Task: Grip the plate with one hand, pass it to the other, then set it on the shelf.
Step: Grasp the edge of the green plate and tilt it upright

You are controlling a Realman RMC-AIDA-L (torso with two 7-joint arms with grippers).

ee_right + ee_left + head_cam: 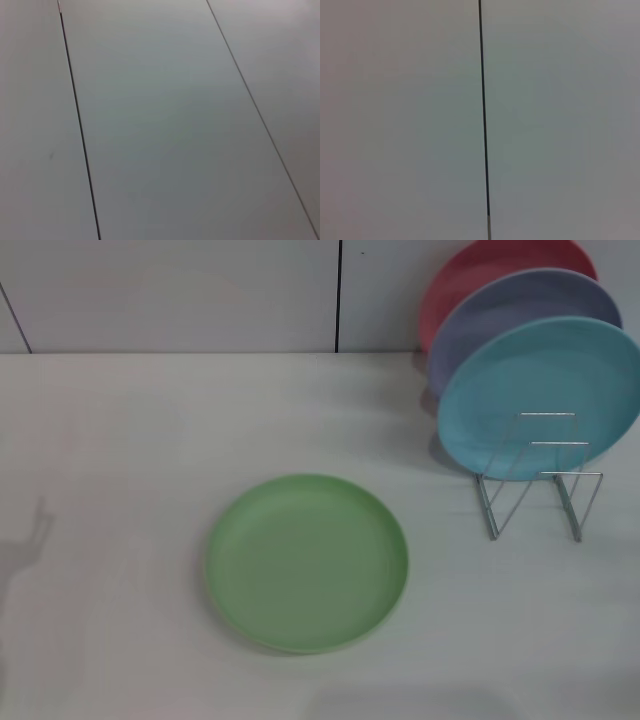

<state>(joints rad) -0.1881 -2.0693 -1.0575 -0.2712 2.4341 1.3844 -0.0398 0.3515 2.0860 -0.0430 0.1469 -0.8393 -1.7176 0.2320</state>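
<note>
The light-green plate [307, 562] lies flat on the white table [120, 490], a little below the middle of the head view. The silver wire shelf [540, 480] stands at the right, with its front loops bare. Neither gripper shows in any view. Both wrist views show only grey wall panels with dark seams.
Three plates stand upright in the back of the shelf: a sky-blue plate [540, 390] in front, a lavender plate [520, 310] behind it and a red plate [480, 270] at the back. A grey panelled wall [200, 290] closes the table's far edge. An arm's shadow [25, 550] falls at the left.
</note>
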